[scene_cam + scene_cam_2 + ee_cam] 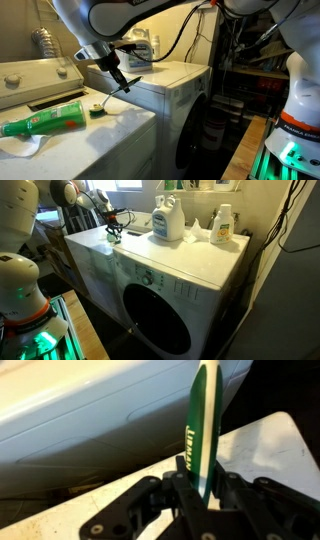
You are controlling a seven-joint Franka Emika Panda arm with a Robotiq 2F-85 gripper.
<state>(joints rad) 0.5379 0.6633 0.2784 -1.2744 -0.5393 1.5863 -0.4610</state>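
Gripper [203, 486] clamps a green scrub brush [203, 420] over white laundry machines [122, 125].

- Slim green white-lettered brush handle [203, 430] is running off the wrist view's top edge.
- Black hand [116, 234] is showing too small in an exterior view.

Glossy plastic brush [203, 430]; washer top [80, 420] smooth, probably enamelled metal.
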